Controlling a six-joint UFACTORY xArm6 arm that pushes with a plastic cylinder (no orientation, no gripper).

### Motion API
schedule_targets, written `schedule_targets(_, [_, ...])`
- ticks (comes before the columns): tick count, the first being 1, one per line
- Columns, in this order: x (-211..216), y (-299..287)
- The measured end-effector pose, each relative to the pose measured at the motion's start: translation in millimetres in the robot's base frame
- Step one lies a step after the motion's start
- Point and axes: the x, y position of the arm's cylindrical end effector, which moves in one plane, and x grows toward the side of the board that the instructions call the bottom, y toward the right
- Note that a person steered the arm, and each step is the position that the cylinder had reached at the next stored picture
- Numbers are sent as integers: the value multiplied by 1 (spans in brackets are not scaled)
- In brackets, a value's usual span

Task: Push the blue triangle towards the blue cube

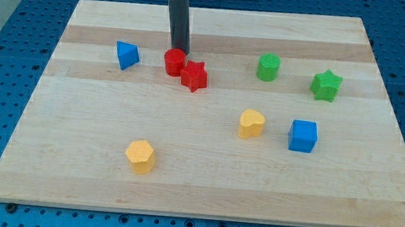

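Fingers do not exist on this arm, so nothing is spread or pinched: my tip (178,50), the lower end of a straight dark rod, stands just behind the red plastic cylinder (174,62), seemingly touching its far side, in the upper middle of the frame.

No brand, label or writing is legible anywhere.

Nearest, at lower centre-left, sits the yellow plastic hexagonal block (141,156) on the pale wooden board (203,187). Farther in, right of centre, the yellow plastic heart (251,123) lies near the blue plastic cube (303,135), which is at its right. Beyond them, the red plastic star (195,76) touches the red cylinder's right side. At upper left, the blue plastic triangle (127,55) lies well left of my tip; its narrow end points toward the frame's right. Upper right holds the green plastic cylinder (267,67) and green plastic star (326,85).
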Motion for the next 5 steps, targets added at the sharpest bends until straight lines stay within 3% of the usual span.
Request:
schedule_targets(2, [0,-20])
schedule_targets(5, [0,-140])
